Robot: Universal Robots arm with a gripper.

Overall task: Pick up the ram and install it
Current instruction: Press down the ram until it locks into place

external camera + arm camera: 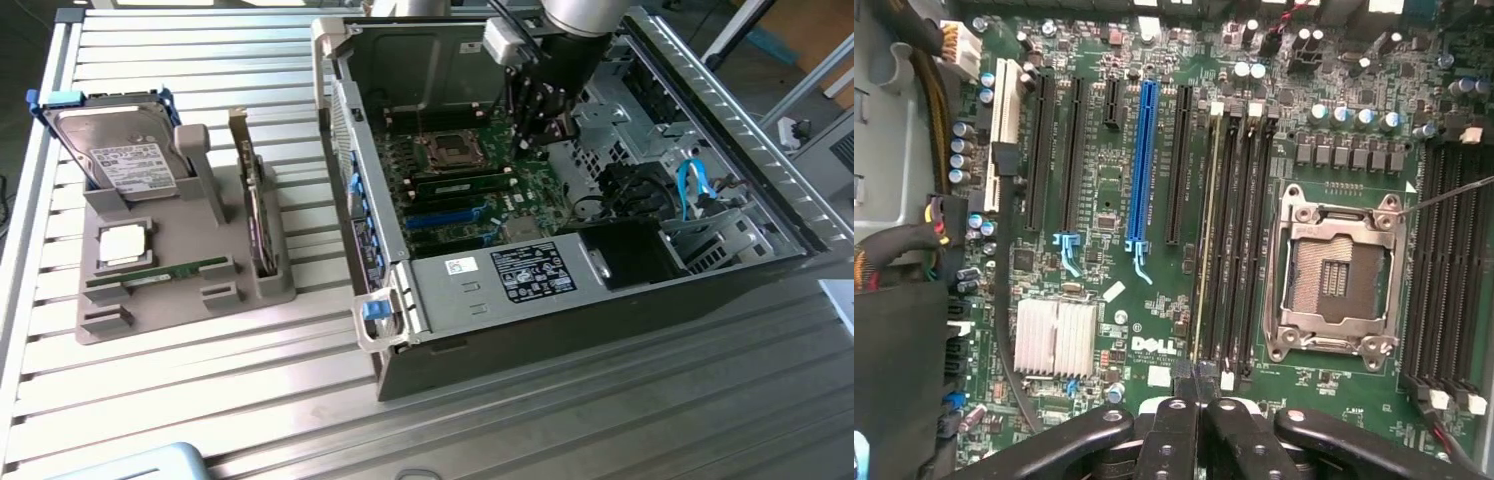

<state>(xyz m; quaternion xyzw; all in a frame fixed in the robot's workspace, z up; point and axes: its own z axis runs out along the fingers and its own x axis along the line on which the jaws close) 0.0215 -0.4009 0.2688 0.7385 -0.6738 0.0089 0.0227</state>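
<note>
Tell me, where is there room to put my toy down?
Bare slatted table runs in front of the computer case, and more between the case and the gray parts tray. Inside the case it is crowded: the gripper hangs over the green board.

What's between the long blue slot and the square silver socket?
In the wrist view, a black card slot comes first, then a row of black memory slots, with the ram standing on edge in the first one.

The gripper (1197, 385) points down, jaws shut together.
</note>
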